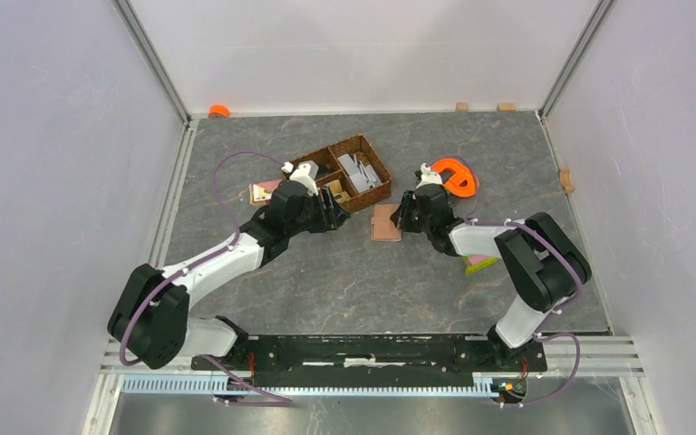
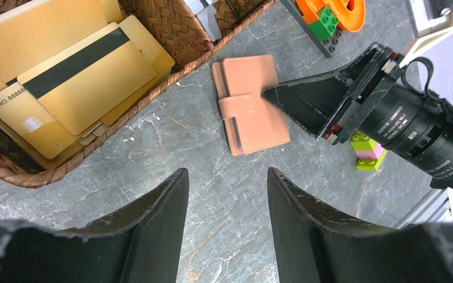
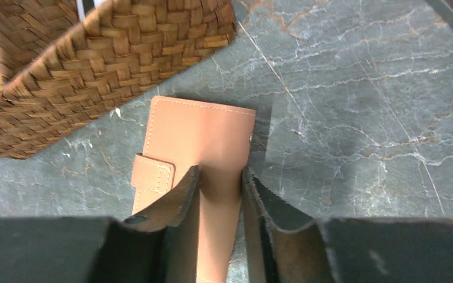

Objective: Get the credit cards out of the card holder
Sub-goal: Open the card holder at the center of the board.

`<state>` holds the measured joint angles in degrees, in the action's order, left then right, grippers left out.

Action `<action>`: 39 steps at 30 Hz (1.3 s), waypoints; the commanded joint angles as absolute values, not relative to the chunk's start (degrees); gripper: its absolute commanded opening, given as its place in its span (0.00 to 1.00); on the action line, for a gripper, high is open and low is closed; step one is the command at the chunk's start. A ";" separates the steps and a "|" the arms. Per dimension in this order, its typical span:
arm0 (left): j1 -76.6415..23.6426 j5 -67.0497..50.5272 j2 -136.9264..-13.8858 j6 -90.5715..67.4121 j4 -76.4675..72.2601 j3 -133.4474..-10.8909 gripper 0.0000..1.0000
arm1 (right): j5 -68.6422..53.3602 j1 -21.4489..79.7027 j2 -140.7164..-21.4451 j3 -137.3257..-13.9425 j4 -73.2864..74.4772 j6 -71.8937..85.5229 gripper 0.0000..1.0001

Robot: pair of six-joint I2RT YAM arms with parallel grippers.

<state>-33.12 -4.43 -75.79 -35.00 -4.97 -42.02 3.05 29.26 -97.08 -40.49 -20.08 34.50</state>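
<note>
Card holder (image 3: 196, 132) lies closed, flat, beneath tips of right gripper (image 3: 221, 173).

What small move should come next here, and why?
Probably close the right gripper on the edge of the wallet and lift it. The wallet lies shut on the table, tab folded across, and the right gripper is closing around its edge opposite the tab, seemingly to pick it up.
</note>
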 commanded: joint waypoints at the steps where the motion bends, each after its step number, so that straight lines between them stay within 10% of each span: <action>1: -33.12 -3.68 -75.30 -36.55 -8.14 -41.25 0.59 | 5.17 29.88 -97.45 -40.72 -14.72 31.27 0.18; 3: -33.13 -5.07 -75.76 -36.74 -9.21 -41.05 0.59 | 4.12 29.88 -95.60 -40.00 -15.09 30.73 0.00; 39: -33.60 -22.17 -69.22 -39.48 -30.98 -32.58 0.73 | -8.23 29.27 -57.53 -21.73 -31.08 26.23 0.00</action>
<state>-33.26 -18.55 -71.79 -37.54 -23.27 -33.41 -5.96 29.50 -61.71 -23.18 -23.44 26.68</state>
